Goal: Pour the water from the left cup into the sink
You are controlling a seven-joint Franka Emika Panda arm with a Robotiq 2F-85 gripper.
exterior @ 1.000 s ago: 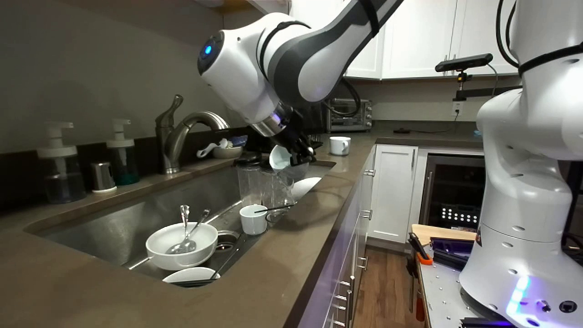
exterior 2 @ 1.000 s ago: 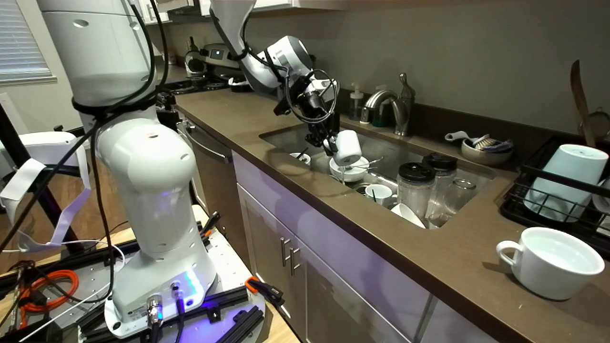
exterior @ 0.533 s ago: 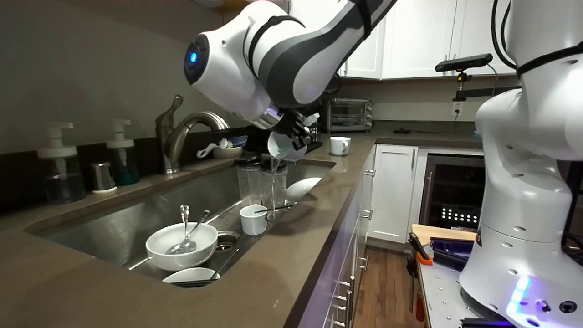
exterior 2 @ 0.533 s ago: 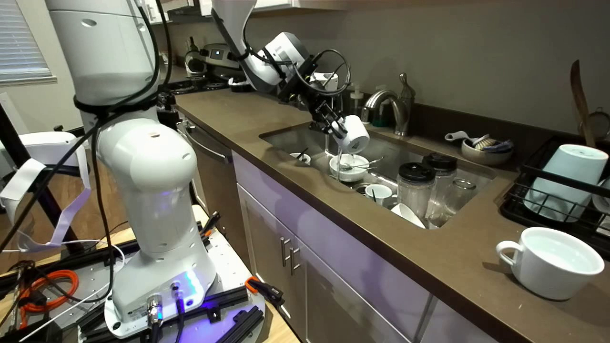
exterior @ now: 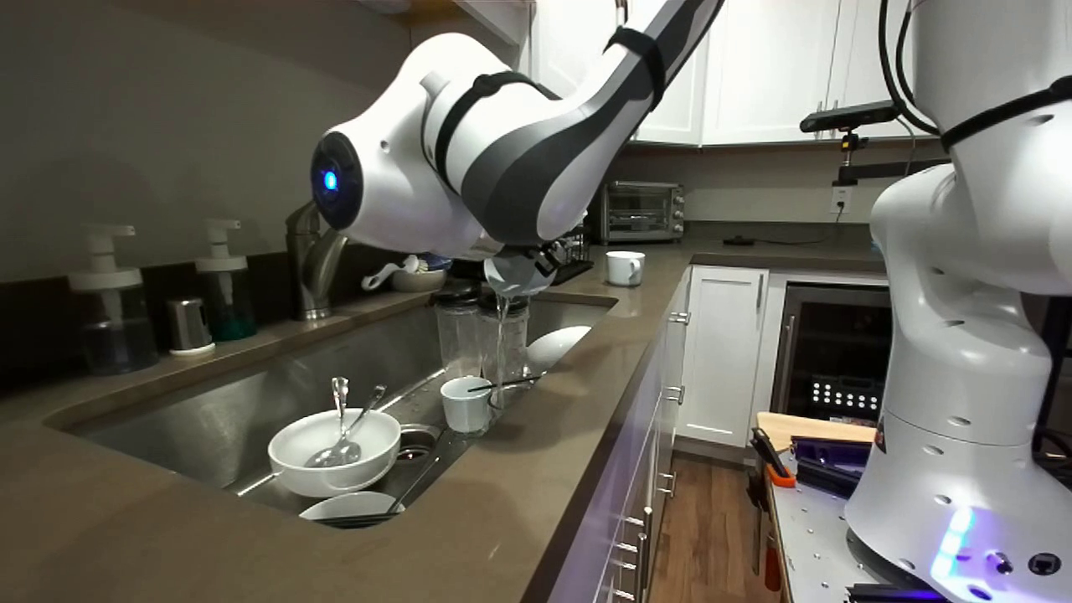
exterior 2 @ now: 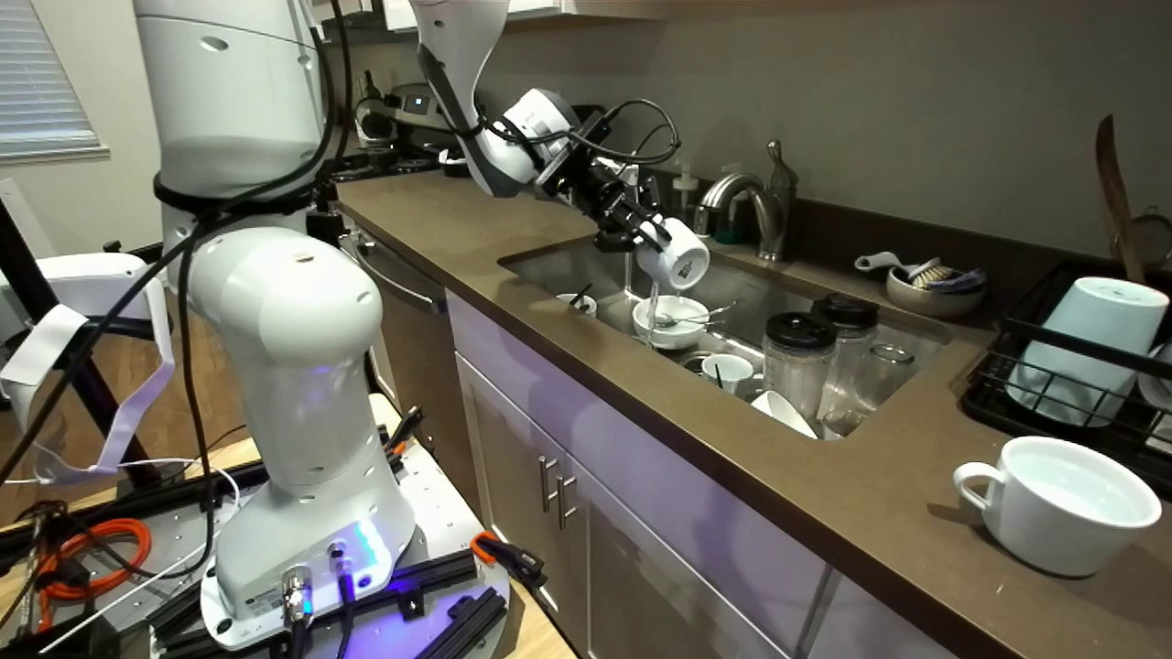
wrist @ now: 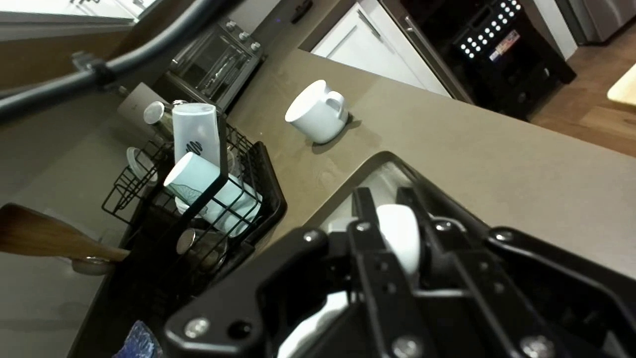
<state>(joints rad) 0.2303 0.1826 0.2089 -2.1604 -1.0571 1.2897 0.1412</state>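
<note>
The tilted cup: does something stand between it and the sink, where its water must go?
Nothing visible blocks the pour: the tool holds the tilted cup above the sink, and water falls from it. In an exterior view, the water overlaps a dark stick by a white mug; I cannot tell if it touches either.

brown countertop [exterior: 502, 511], smooth, runs through both exterior views; sink [exterior: 193, 435] let into it. white mug [exterior 2: 1053, 513] stands upright on the surface, handle toward the counter's front edge. black wire rack [wrist: 272, 184] sits near the mug, apart from it in the wrist view; toaster oven [exterior: 643, 211] farther along. back side of sink: faucet [exterior 2: 774, 215], small bowl [exterior 2: 925, 302], clear pump bottle [exterior: 115, 314], green-bottomed pump bottle [exterior: 224, 293]; between the two bottles in an exterior view, metal canister [exterior: 189, 323] on white base [exterior: 193, 350]. far run of counter: dark object [exterior: 739, 240], too small to name.
</note>
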